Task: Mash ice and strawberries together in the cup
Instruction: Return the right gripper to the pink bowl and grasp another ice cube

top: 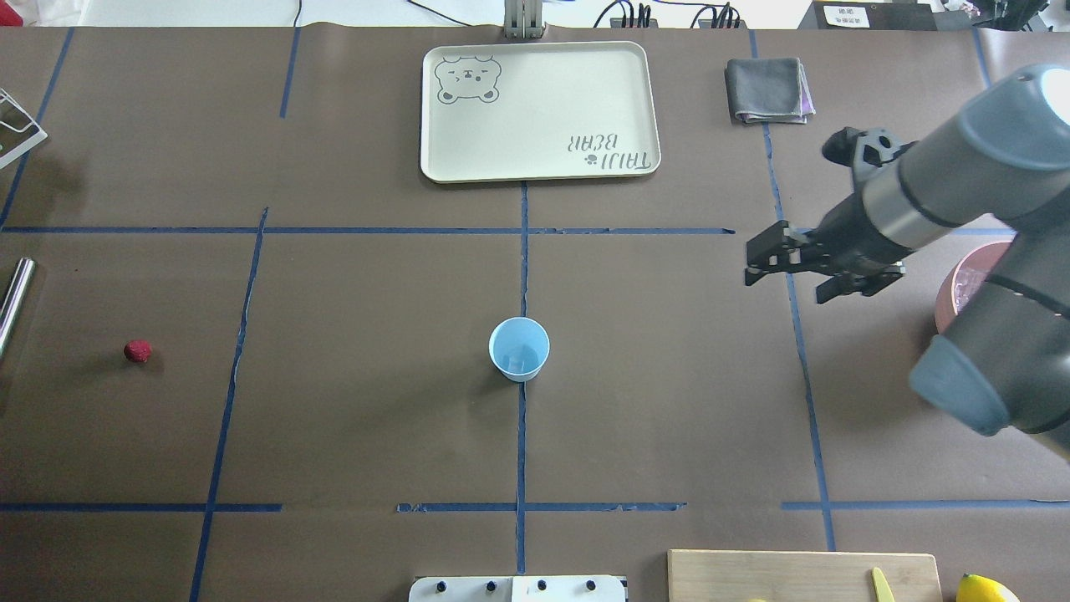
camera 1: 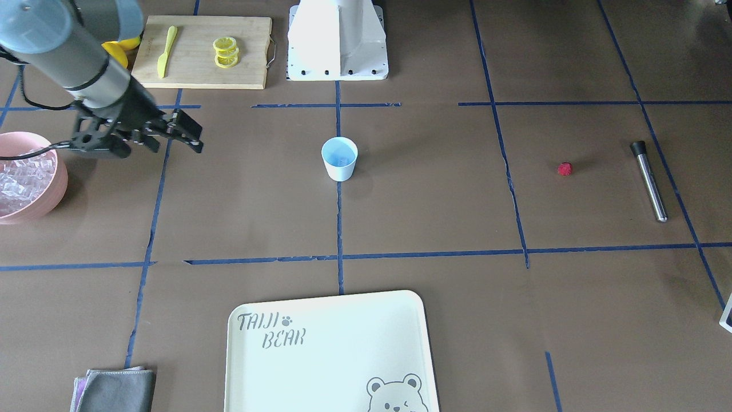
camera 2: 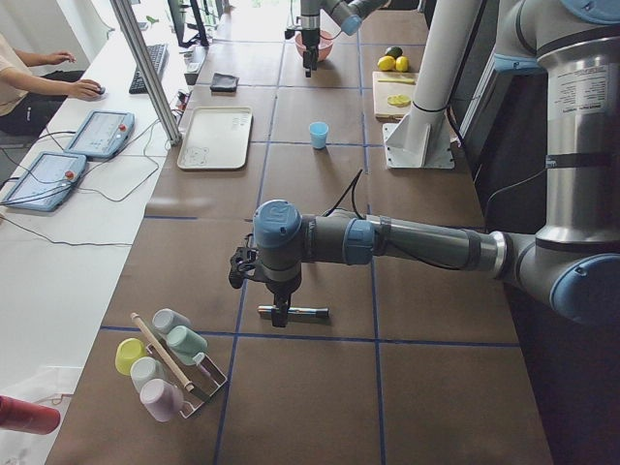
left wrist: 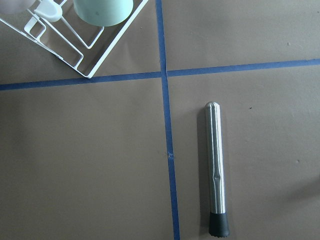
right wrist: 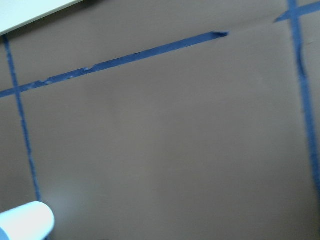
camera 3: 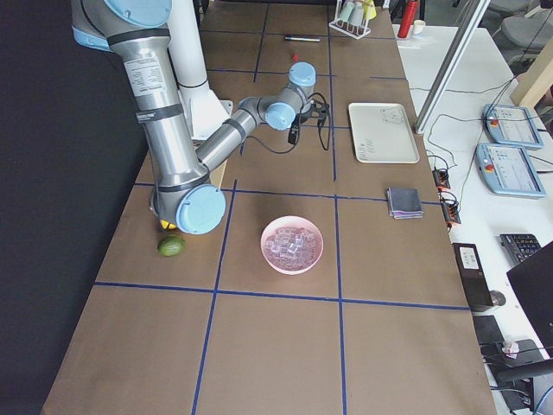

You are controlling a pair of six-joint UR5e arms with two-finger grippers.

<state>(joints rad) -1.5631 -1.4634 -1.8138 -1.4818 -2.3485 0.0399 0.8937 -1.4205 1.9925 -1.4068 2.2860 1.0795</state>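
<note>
Cup (camera 1: 339,159) in neither claw's grasp.

Right gripper (camera 1: 191,134): hangs over bare table between pink bowl (camera 1: 60,180) and cup, near the bowl and well apart from the cup. Jaws are wide apart, nipping nothing.

Left gripper (camera 2: 280,317): hovers right above the metal muddler (left wrist: 216,170). Jaw state impossible to tell; no fingers in its own wrist view.

Outward from there:
- Cup: upright at the table's middle, on a blue tape line. Pale inside with a faint shape at the bottom; cannot say whether any ice is in.
- Ice (camera 3: 292,242): heaped in the pink bowl.
- Strawberry (camera 1: 565,169): on the bare table, near the muddler, well apart from the cup.
- Muddler: flat on the table, ungripped as far as visible.

Judged early in the task: berry not yet in the cup, no mashing begun. Left to do: ice into cup if none is there, berry into cup, muddler up, then mash.

Count:
- 2 grippers
- 6 cups: 1 blue at the table's middle, 5 at the white rack
- 1 strawberry
- 1 muddler
- 1 pink bowl
- 1 tray (camera 1: 320,366)
- 1 cutting board (camera 1: 194,60)
- 1 yellow knife (camera 1: 166,51)
- 1 grey cloth (camera 1: 117,389)
- ice cubes: too many and too glassy to count
</note>
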